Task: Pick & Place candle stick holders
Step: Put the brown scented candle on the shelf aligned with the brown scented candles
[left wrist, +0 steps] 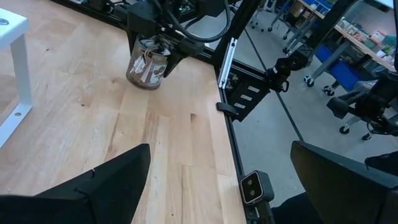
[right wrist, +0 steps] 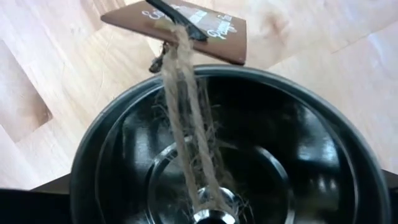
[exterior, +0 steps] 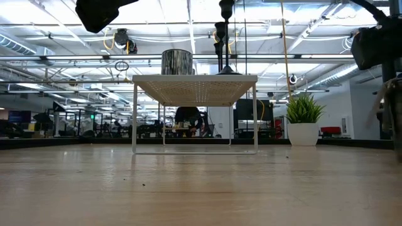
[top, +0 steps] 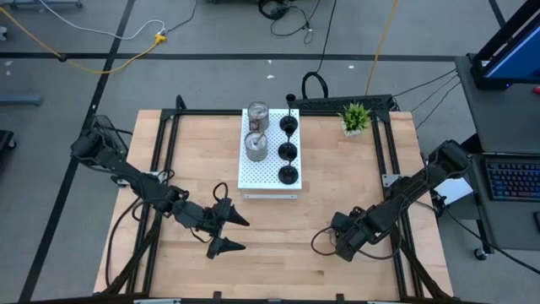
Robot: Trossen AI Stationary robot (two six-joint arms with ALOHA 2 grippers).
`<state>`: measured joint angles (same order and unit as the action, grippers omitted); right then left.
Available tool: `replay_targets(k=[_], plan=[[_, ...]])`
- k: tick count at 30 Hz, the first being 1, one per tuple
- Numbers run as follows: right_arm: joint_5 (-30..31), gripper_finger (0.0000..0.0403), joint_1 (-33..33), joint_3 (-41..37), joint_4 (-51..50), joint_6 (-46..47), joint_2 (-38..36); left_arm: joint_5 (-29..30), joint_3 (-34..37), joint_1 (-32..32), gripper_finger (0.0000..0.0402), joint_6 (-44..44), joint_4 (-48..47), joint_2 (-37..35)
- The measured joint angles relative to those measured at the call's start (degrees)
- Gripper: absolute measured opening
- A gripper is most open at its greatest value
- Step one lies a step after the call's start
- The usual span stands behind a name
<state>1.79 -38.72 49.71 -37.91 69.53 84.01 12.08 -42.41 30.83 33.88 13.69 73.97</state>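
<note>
From where I stand, the left gripper [top: 234, 232] hangs over bare table [top: 278, 236] with its fingers spread wide and nothing between them. On the white perforated stand [top: 257, 179] sit two silver holders [top: 256, 132] and three black holders [top: 288, 150], so five look placed. The sixth, a silver holder [left wrist: 148, 62], stands on the wood near the right edge, and the right gripper [top: 344, 246] is right over it, jaws parted around its rim; whether they touch it I cannot tell. That one is left to lift and carry to the stand.
</note>
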Motion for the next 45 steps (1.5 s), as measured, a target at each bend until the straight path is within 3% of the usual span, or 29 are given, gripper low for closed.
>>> replay_targets(k=[12,29,35,45], plan=[[7.4,0.0391,1.2,0.0,1.3,-2.3,0.0,0.0,0.0,0.0,0.0395,-0.1,-0.2,0.0],[5.5,0.0391,1.2,0.0,1.3,-2.1,0.0,0.0,0.0,0.0,0.0395,-0.4,-0.3,0.0],[5.7,0.0352,1.2,0.0,1.3,-2.5,-0.1,0.0,0.0,0.0,0.0395,-0.4,-0.4,0.0],[5.6,0.0349,1.2,0.0,1.3,-2.7,-0.1,0.0,0.0,0.0,0.0395,-0.4,-0.4,0.0]])
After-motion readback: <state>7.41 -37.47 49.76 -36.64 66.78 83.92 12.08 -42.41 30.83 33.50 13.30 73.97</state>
